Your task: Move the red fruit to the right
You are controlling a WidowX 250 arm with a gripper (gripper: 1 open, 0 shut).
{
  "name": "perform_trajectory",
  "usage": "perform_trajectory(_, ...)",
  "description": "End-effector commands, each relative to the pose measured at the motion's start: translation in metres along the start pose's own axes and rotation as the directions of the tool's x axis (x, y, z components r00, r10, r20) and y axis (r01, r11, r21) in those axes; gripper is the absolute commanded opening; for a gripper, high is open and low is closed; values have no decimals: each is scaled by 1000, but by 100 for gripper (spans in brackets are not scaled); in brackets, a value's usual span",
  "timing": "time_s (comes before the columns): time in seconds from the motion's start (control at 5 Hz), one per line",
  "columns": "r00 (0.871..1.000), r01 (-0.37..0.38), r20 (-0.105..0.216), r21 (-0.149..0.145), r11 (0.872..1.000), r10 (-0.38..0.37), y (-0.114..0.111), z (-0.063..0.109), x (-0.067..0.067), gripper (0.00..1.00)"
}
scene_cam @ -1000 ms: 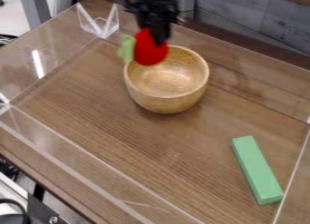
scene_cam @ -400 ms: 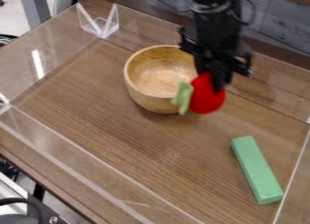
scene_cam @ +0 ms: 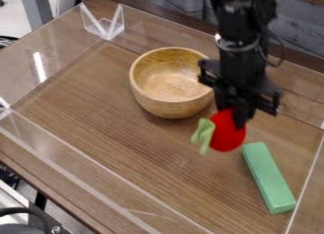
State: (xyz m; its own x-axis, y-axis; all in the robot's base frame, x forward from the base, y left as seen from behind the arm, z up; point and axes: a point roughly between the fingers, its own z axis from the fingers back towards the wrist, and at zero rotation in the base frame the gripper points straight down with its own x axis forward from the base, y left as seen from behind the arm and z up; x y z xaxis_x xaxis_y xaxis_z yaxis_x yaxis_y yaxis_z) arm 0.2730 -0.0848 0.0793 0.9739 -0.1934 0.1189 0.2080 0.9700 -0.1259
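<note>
The black fingers (scene_cam: pixel 232 113) are pointing straight down and pinching the red fruit (scene_cam: pixel 228 132) by its top, so the fruit is hanging directly beneath them, close over the bench (scene_cam: pixel 114 153). Whether its underside is already touching the wood is hard to tell from this angle. Its pale green leaf piece (scene_cam: pixel 203 135) is sticking out to the left of the fingers and slightly below them.

Risks from here, as a judgement: the green block (scene_cam: pixel 267 176) is lying just below and to the right of the fingers, so letting go here could send the round fruit rolling against it, or a further push rightward could knock the block askew. The wooden bowl (scene_cam: pixel 173 81) is sitting just up and to the left of the fingers; a careless lift-away could clip its rim. The fruit is rounded, so it is likely to roll once freed, with the leaf acting as the only stop.

The fruit is looking matte, like felt; the bowl is turned pale wood with a smooth hollow; the block is flat, matte and rectangular; the bench is dark wood grain, walled by clear plastic panels (scene_cam: pixel 45 63).
</note>
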Motion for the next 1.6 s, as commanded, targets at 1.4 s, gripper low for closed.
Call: perform_trajectory(1.4,964,-261,-16,118,958,265,-7,-10,-22,0)
